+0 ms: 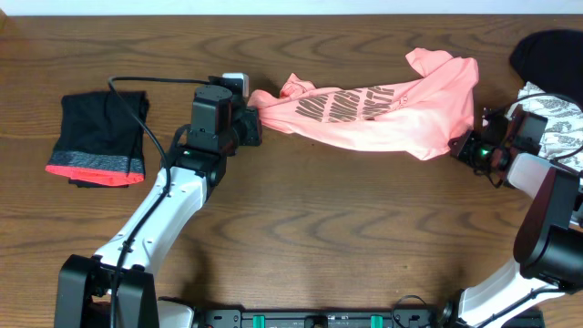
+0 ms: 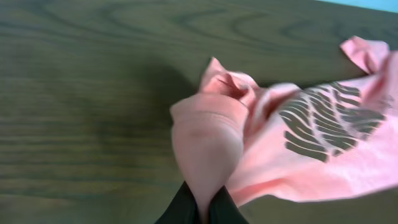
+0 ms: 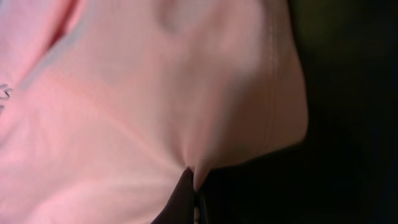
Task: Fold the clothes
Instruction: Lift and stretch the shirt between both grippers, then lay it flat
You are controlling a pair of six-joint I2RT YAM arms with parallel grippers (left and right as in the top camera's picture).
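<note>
— While the salmon-pink garment [image 1: 383,109] stretches across the far middle of the table [image 1: 319,237], what else is lying around it?

— Three other pieces, all off to the sides. A black garment with a red-grey band [image 1: 100,137] sits folded at the far left, well apart from the pink one, with the band along its near edge. At the far right corner lies a plain black garment [image 1: 547,50], and just below it a white garment with grey print [image 1: 557,132]. The right arm [image 1: 547,210] covers part of the white one in the overhead view.

— And the pink one against the grippers?

— It stretches between them. Its left end runs to a narrow bunch inside the left gripper [image 1: 253,123], whose fingers are closed tight on that bunch. The left wrist view shows the cloth rolled and gathered right at the fingertips, with a dark shadow on the wood beside it.

— The right side?

— The right gripper [image 1: 463,146] is clamped on the lower right edge of the same garment. In its wrist view the fabric draws into a point where the closed fingertips pinch it, creases fanning out from there.

— How does the cloth lie?

— Its grey lettering faces up and runs along its length. A loose flap pokes out at the top right. I can't tell whether the middle rests on the table.

— Does it touch the pile on the right?

— Near it, but apart; the right gripper sits between them.
</note>
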